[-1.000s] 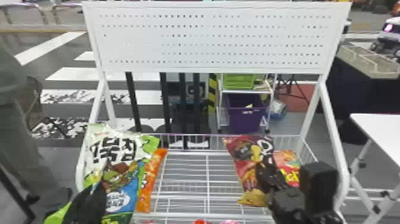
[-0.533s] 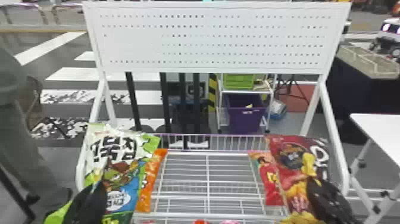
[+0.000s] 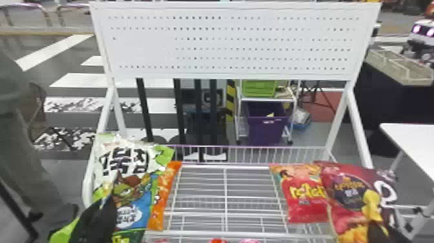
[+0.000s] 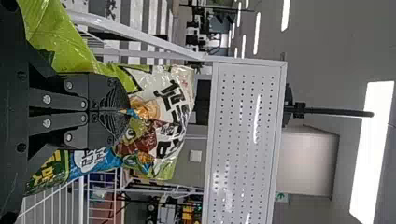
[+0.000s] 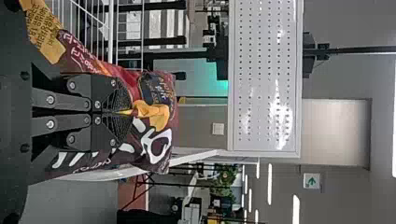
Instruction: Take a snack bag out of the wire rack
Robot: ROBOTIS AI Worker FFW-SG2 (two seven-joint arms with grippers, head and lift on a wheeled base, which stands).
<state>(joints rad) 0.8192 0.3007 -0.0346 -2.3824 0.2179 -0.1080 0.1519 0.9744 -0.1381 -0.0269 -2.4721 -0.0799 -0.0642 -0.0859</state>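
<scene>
On the head view's left, my left gripper (image 3: 98, 216) holds a green, white and blue snack bag (image 3: 129, 194) at the rack's left side. The left wrist view has the left gripper (image 4: 125, 111) pinched on the bag's (image 4: 161, 107) middle. At the head view's lower right is my right gripper (image 3: 382, 233), over a dark red snack bag (image 3: 348, 194). In the right wrist view the right gripper (image 5: 128, 112) is shut on that red bag (image 5: 156, 135). The wire rack (image 3: 226, 197) lies between the two bags.
An orange bag (image 3: 161, 197) sits beside the green one, and a red-and-yellow bag (image 3: 303, 197) beside the dark red one. A white perforated panel (image 3: 226, 42) stands above the rack's back, with white side posts (image 3: 361, 129). A white table (image 3: 416, 139) stands at right.
My right gripper has moved outward to the right and up, and the dark red bag has moved right with it, exposing more of the red-and-yellow bag. The left gripper has barely moved.
</scene>
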